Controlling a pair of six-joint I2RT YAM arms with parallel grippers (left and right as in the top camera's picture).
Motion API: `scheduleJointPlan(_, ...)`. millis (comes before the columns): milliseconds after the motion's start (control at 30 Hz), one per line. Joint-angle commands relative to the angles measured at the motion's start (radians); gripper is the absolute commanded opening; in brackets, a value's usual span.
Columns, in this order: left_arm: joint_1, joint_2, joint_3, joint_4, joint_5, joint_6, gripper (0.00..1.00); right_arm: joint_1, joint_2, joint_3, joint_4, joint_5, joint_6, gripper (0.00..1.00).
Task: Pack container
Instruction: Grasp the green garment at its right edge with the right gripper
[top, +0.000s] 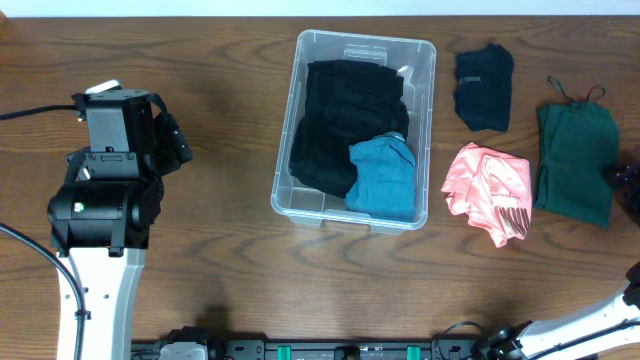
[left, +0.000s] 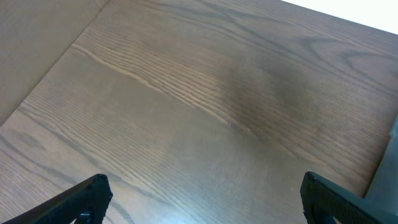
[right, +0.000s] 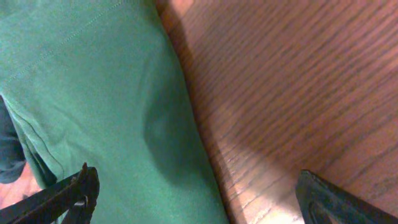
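Left gripper (left: 205, 199): jaws wide apart, nothing between them, only bare table (top: 220, 80) below. It sits well apart from the bin, on the left side.

Container (top: 287, 140): centre of table, upright, open top, no lid seen. Inside: black garment (top: 335, 120) filling most of the floor, blue garment (top: 385, 178) folded in the near right corner. Room left above both.

Right of the bin, lying loose on the wood: navy garment (top: 484, 88), pink garment (top: 490, 190), green garment (top: 575, 160).

Right gripper (right: 199, 193): jaws wide apart, holding nothing, poised at the edge of the green garment where cloth meets table.

Handling, judged: the bin looks like thin clear plastic, so light, stiff and smooth-walled. It would likely slide if nudged. Best hold is the rolled rim, one finger inside and one outside the wall, not the slick sides. Packing is partly done, with three pieces out.
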Motion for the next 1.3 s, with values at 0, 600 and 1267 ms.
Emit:
scheduleJointPlan(0,0.004,0.002,-0.002,-0.003,-0.013,-0.005,0.98,0.013,0.060,0.008,-0.008,0.016,-0.019,0.99)
scheduleJointPlan(600,0.004,0.002,-0.002,-0.003,-0.013,-0.005,0.98,0.056,0.188,0.006,-0.122,-0.154,-0.019,0.97)
scheduleJointPlan(1267,0.004,0.002,-0.002,-0.003,-0.013,-0.005,0.98,0.059,0.188,0.005,-0.162,0.019,0.102,0.36)
